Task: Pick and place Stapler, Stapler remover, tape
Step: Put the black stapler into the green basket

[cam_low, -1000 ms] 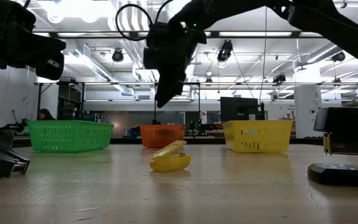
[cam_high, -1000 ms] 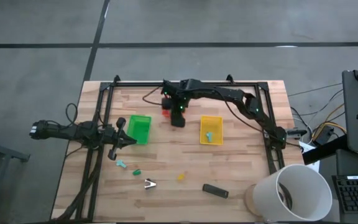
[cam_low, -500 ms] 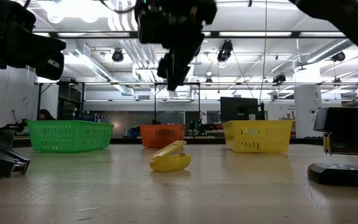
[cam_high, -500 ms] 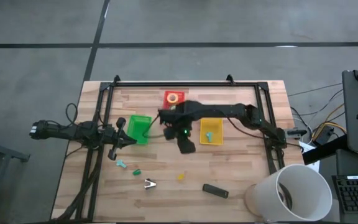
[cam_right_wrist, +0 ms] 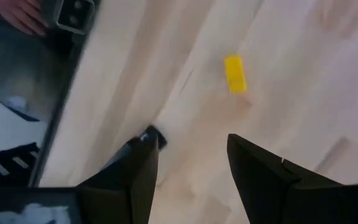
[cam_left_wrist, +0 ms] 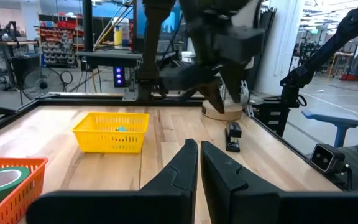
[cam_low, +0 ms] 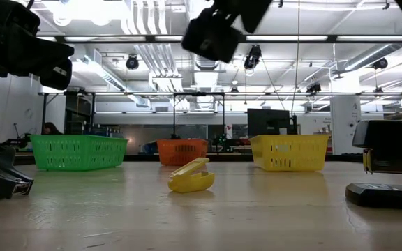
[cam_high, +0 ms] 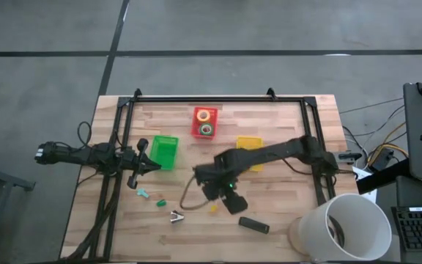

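The black stapler (cam_high: 254,224) lies flat near the table's near edge and also shows in the left wrist view (cam_left_wrist: 232,135). My right gripper (cam_high: 233,204) hangs open and empty above the table, just left of the stapler and beside a small yellow piece (cam_right_wrist: 234,73). In its wrist view the right gripper (cam_right_wrist: 191,168) holds nothing between its fingers. A red basket (cam_high: 196,132) at the far middle holds an orange tape roll (cam_high: 204,114) and a green one (cam_high: 206,130). My left gripper (cam_high: 152,167) waits shut at the left, near the green basket (cam_high: 163,152).
A yellow basket (cam_high: 249,143) sits partly under the right arm. Teal (cam_high: 143,193), green (cam_high: 160,202) and silver (cam_high: 176,216) small pieces lie near the left front. A large white cylinder (cam_high: 346,227) stands at the near right corner. A black frame (cam_high: 218,98) rims the table.
My right gripper has swung from the red basket at the far side toward the table's near edge, staying raised, and now hangs over the yellow piece near the stapler. With the arm gone, the red basket and its rolls show in full.
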Controlling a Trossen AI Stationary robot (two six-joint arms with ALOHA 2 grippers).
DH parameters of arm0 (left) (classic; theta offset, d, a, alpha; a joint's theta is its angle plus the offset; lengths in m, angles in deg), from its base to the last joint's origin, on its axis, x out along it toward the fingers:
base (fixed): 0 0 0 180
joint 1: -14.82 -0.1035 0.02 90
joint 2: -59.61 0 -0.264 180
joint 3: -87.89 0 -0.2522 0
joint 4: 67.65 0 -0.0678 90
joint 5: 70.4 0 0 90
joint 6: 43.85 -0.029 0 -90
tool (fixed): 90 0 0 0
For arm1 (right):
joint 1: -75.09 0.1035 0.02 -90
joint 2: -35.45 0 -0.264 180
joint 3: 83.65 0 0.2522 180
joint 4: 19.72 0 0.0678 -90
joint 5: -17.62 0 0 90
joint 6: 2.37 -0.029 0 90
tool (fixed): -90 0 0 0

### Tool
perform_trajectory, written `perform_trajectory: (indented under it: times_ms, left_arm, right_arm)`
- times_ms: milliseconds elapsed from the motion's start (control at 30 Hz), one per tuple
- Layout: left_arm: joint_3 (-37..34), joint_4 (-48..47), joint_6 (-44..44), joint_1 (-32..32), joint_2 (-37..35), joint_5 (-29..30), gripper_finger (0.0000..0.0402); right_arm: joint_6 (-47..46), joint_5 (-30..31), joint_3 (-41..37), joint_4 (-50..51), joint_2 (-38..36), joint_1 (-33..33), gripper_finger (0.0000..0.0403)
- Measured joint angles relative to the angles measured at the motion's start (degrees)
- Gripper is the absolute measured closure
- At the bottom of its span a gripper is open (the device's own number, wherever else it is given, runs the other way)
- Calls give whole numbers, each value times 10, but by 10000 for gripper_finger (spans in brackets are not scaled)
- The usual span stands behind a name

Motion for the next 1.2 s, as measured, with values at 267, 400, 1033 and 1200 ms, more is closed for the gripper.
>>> perform_trajectory:
  times_ms: [267,400,1033,1200]
  left_arm:
    - [0,0,0,0,0,0,378]
    - [0,0,0,0,0,0,378]
    - [0,0,0,0,0,0,378]
    - [0,0,0,0,1,0,378]
  right_arm:
    - [-106,70,-160,-70,-98,43,216]
    - [-161,135,-261,-132,-173,66,216]
    - [-442,162,-527,-329,-295,193,216]
    - [-465,170,-499,-339,-271,208,216]
